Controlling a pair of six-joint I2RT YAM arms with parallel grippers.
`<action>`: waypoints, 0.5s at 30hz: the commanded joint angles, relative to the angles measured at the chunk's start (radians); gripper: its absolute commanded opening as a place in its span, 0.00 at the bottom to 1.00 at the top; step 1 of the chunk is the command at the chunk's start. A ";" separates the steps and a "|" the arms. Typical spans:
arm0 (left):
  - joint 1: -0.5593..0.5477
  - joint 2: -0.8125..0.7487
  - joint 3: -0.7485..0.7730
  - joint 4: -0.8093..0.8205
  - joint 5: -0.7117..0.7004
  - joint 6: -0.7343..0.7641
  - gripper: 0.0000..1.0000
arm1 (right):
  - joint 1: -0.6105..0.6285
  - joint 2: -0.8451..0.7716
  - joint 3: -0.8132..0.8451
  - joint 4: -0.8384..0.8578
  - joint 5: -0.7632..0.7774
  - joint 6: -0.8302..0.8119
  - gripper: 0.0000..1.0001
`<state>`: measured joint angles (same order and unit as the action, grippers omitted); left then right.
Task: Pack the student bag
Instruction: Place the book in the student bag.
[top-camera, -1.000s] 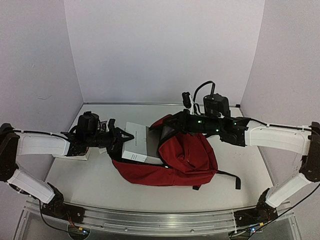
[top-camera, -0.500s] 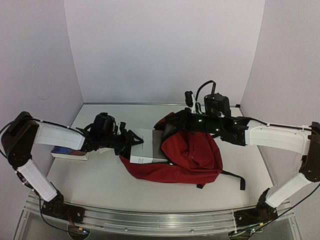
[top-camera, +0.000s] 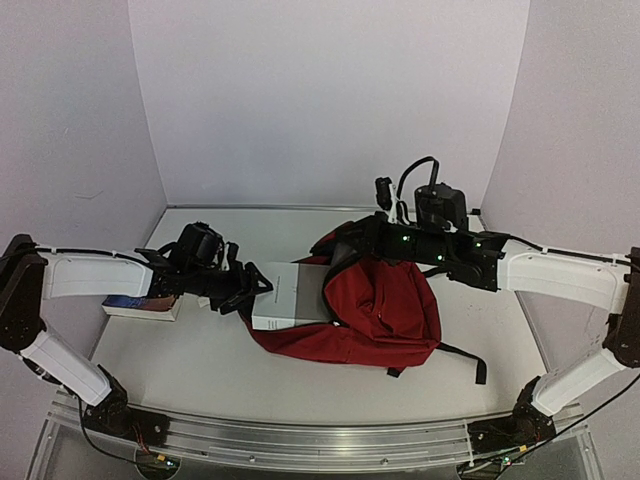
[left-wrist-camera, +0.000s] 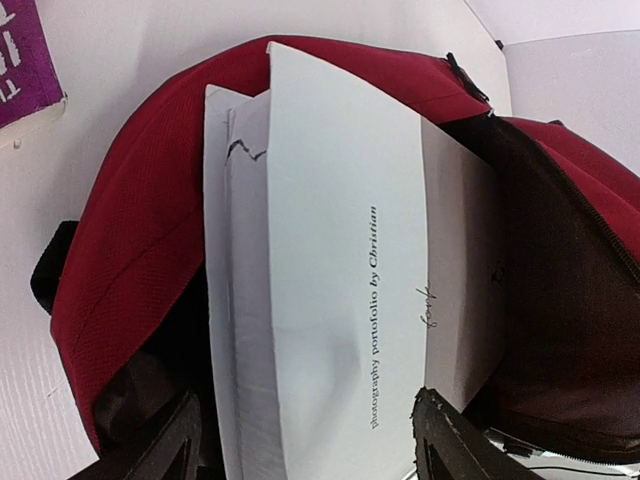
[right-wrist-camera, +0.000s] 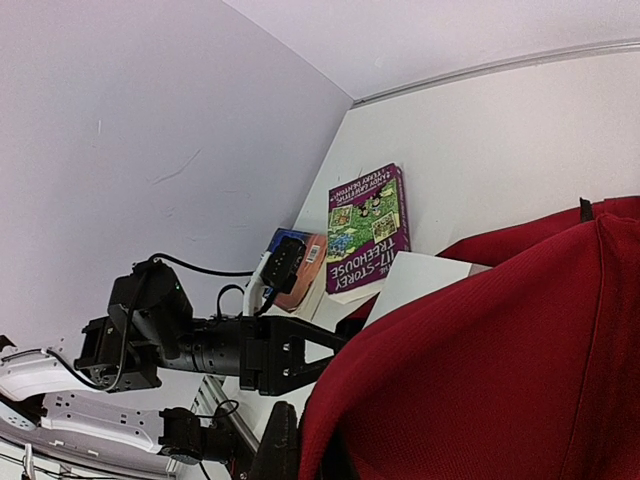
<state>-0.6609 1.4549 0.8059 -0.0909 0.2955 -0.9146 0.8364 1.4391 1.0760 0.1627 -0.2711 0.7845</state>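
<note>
The left claw (top-camera: 252, 290) stands with its jaws spread wide. In the left wrist view (left-wrist-camera: 315, 450) one fingertip (left-wrist-camera: 175, 445) sits to each side of the near end of a white book (left-wrist-camera: 340, 250). Whether the pads touch the book cannot be told.

In the top view, the student bag (top-camera: 385, 305) lies on the table (top-camera: 200, 370), directly at 3 o'clock from this claw. Its open mouth faces the claw. The white book (top-camera: 290, 295) lies between them, with its far end inside the mouth and its near end sticking out towards the fingers.

The right claw (top-camera: 342, 246) is closed at the bag's 11 o'clock edge. It appears to pinch the rim fabric, which stands raised there. Red cloth of the bag (right-wrist-camera: 500, 380) fills the lower right of the right wrist view.

The white book's cover reads "photography portofolio by Christian". A small handwritten mark on its cover cannot be read.

At 9 o'clock from the left claw, under its arm, a purple book (right-wrist-camera: 368, 228) lies beside a second book (right-wrist-camera: 295, 265). The purple cover reads "STOREY TREEHOUSE", preceded by a number that looks like 117. The lettering on the second book is too small to make out.
</note>
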 joint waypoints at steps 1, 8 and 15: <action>-0.004 0.056 0.054 0.031 0.031 0.022 0.68 | 0.015 -0.013 0.073 0.182 -0.053 0.006 0.00; -0.045 0.176 0.145 0.087 0.080 0.022 0.53 | 0.033 0.036 0.128 0.208 -0.070 -0.004 0.00; -0.113 0.271 0.250 0.146 0.086 0.033 0.44 | 0.041 0.101 0.149 0.252 -0.088 0.004 0.00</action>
<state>-0.7110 1.6856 0.9645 -0.0572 0.3351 -0.9119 0.8520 1.5349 1.1278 0.1739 -0.2920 0.7867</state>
